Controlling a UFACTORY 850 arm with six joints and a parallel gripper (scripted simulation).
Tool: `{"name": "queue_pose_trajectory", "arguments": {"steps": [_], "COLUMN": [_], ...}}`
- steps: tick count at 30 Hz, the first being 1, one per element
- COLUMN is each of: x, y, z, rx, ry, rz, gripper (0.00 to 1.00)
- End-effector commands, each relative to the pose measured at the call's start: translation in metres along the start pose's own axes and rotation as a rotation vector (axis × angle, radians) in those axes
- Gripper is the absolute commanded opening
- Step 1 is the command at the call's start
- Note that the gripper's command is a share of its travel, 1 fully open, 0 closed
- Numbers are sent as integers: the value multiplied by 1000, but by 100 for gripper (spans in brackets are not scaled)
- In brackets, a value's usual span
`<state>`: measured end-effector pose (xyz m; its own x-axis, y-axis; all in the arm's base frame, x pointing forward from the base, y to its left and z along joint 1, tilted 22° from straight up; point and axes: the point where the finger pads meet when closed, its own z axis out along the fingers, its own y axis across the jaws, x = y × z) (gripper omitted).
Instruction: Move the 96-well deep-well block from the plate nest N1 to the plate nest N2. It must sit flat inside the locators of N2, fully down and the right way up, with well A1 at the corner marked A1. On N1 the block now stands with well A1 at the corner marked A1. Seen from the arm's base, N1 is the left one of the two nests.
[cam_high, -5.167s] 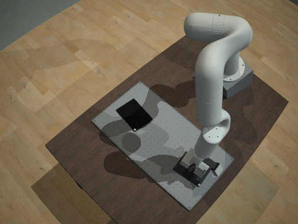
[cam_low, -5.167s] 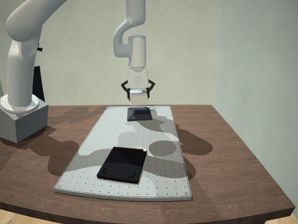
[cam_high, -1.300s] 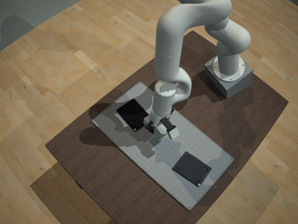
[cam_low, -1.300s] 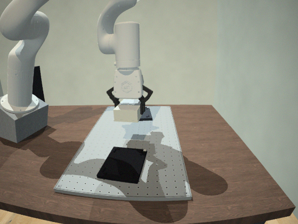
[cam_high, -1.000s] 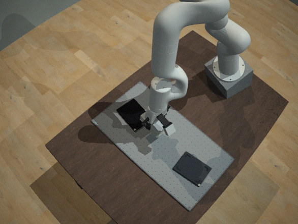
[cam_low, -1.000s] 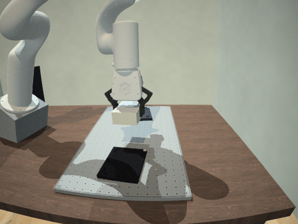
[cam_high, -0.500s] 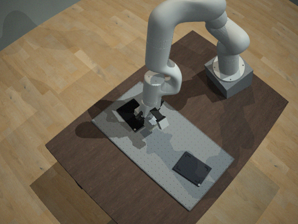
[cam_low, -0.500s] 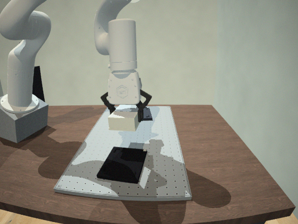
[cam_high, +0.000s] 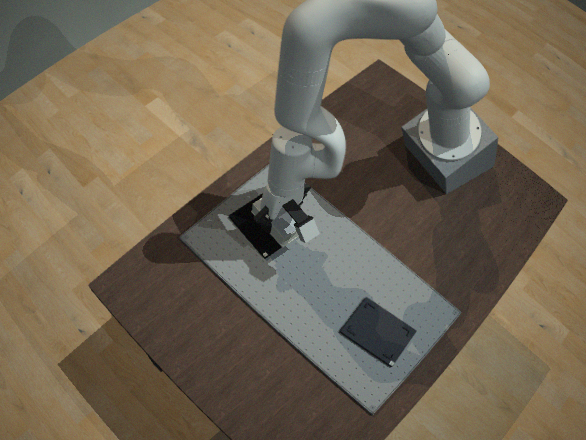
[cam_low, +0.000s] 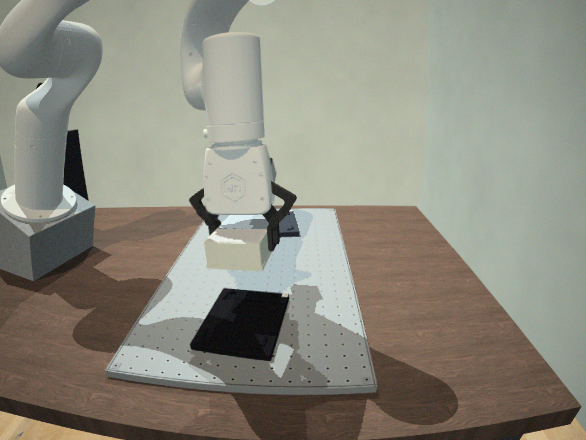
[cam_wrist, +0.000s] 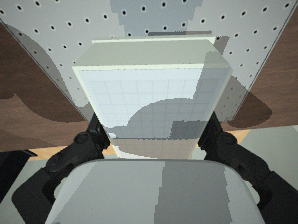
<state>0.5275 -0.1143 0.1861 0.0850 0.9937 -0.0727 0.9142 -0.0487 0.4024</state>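
The 96-well deep-well block (cam_low: 235, 248) is a pale cream box with a grid of wells on top. My gripper (cam_low: 240, 240) is shut on its two sides and holds it upright above the perforated plate. It also shows in the top view (cam_high: 307, 230) and fills the wrist view (cam_wrist: 150, 107). Nest N2 (cam_low: 241, 324) is a black plate with nothing on it, just in front of the block, with a white corner mark (cam_low: 285, 296). In the top view N2 (cam_high: 255, 230) lies right beside the gripper (cam_high: 287, 222). Nest N1 (cam_high: 377, 331) has nothing on it and is mostly hidden behind the gripper in the front view.
Both nests sit on a grey perforated baseplate (cam_high: 320, 285) on a dark wooden table. The arm's base pedestal (cam_high: 450, 150) stands at the middle of one table edge and also shows at the left of the front view (cam_low: 42, 235).
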Motion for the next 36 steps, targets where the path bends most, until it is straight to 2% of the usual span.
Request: {"name": "queue_pose_trajectory", "arguments": {"steps": [1, 17, 36], "x": [-13, -60, -60], "y": [2, 6, 7], "z": [0, 1, 1], "rx": [34, 34, 34], "ry": [25, 25, 25], "rz": [0, 0, 0], "gripper": [0, 0, 0]}}
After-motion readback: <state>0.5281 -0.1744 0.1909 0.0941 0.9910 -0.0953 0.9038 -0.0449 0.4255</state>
